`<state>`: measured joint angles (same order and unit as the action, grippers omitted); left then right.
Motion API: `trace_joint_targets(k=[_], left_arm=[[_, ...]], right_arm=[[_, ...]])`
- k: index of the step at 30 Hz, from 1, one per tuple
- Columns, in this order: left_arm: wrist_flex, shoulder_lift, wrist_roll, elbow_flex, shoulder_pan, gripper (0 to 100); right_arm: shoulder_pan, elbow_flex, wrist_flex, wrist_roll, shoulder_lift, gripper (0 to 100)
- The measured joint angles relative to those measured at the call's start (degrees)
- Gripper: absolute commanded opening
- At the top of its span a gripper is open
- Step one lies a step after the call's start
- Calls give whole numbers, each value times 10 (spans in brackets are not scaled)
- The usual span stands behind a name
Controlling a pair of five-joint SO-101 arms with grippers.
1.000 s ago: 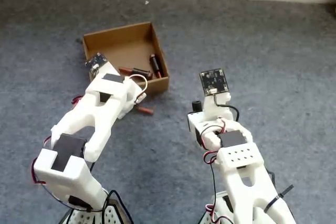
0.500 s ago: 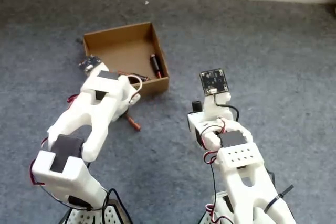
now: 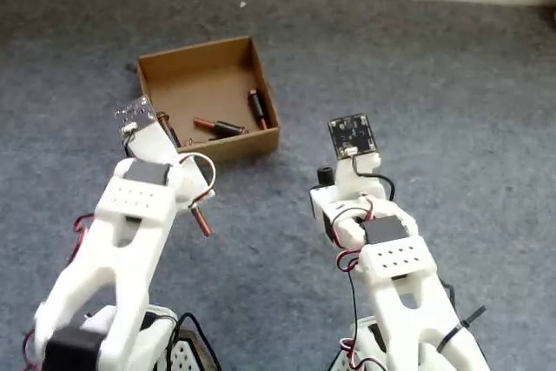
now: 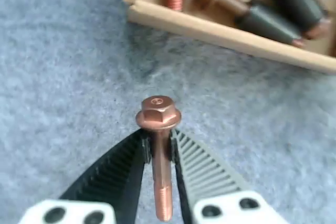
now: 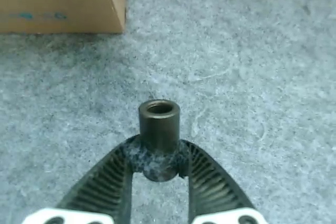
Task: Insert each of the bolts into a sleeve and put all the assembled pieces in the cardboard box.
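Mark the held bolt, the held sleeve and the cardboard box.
bolt [image 4: 161, 166], left wrist view, shank.
sleeve [image 5: 159, 135], right wrist view, outer wall.
cardboard box [image 3: 234, 143], high view, near side wall.

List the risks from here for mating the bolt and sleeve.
1. The left gripper pinches the bolt just below its head, so it may pivot or slip on contact.
2. The right gripper holds the sleeve by one end only; a misaligned push could knock it loose.
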<state>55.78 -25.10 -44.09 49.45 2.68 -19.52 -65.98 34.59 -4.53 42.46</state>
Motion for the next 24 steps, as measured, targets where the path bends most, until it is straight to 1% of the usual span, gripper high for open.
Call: trace_joint_targets(k=[5,8,10,16,21,24], left_arm=[[-22,-96,51,50,0,5],[-44,-133,62,69,0,5],[-59,-154,63,81,0,5],[-74,-253,65,120,0,5],[-77,-390,65,165,0,5],[-105,-481,64,208,0,5]], right_arm=[[-1,0,0,-2,0,5],[-3,0,10,-2,4,5],[-21,0,25,-2,22,5],[-83,-64,55,-8,157,5],[-123,-132,55,-35,296,5],[-152,-158,55,-40,359,5]])
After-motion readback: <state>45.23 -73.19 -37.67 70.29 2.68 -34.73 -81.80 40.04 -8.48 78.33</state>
